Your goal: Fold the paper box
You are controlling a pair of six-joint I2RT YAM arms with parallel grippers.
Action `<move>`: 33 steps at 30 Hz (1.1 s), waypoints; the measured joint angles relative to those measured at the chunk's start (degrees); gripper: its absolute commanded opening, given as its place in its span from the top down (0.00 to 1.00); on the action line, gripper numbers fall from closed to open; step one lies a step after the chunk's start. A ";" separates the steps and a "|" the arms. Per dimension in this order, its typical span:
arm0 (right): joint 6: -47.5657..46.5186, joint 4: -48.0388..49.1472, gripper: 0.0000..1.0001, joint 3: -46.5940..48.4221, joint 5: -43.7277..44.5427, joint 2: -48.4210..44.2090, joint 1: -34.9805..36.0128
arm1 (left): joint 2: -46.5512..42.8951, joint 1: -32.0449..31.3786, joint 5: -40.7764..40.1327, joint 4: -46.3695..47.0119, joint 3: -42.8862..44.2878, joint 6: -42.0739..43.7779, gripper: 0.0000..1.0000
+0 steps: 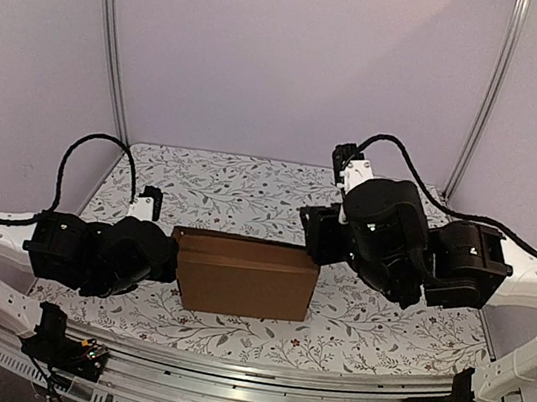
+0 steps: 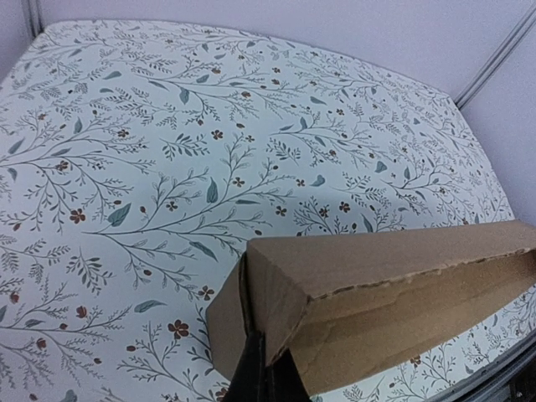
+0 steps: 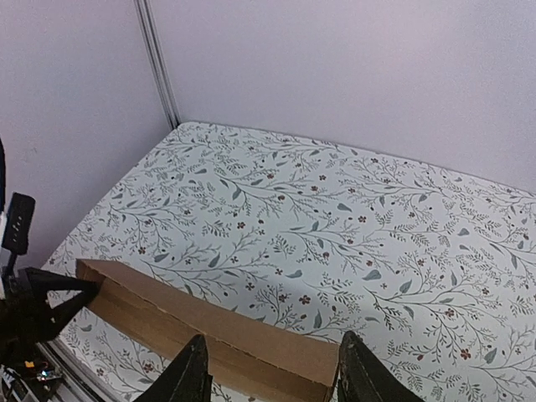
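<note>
The paper box [image 1: 247, 279] is plain brown; the tablecloth [image 1: 250, 188] is white with grey-green sprigs and reddish flowers.

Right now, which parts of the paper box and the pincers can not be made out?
- In the top view, the left arm covers the left pincer; the right arm covers part of the right pincer.
- In the left wrist view, the paper box is cut off by the right edge.
- Box inside: covered by cardboard in every view.

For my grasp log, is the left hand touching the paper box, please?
Touching: left wrist view shows the left hand pinching the paper box at its end.
</note>
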 measured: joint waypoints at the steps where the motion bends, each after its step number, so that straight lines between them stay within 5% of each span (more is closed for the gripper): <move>1: -1.53 0.20 0.56 2.49 -0.13 0.28 0.00 | 0.00 0.00 0.00 0.00 0.00 0.00 1.00; 6: -7.26 2.71 1.00 13.44 -1.55 6.16 -0.20 | 0.02 0.00 -0.04 0.00 0.00 0.00 1.00; 18: -9.57 6.38 1.00 19.65 -6.05 24.94 -3.91 | 0.42 -0.04 -0.66 0.31 0.00 0.26 1.00; 30: -2.62 8.13 1.00 16.15 -10.16 27.23 -3.30 | 0.48 -0.13 -0.83 0.37 -0.02 0.26 1.00; 33: -0.55 9.70 1.00 14.60 -9.44 27.23 -2.71 | 0.48 -0.13 -0.81 0.42 -0.02 0.22 0.90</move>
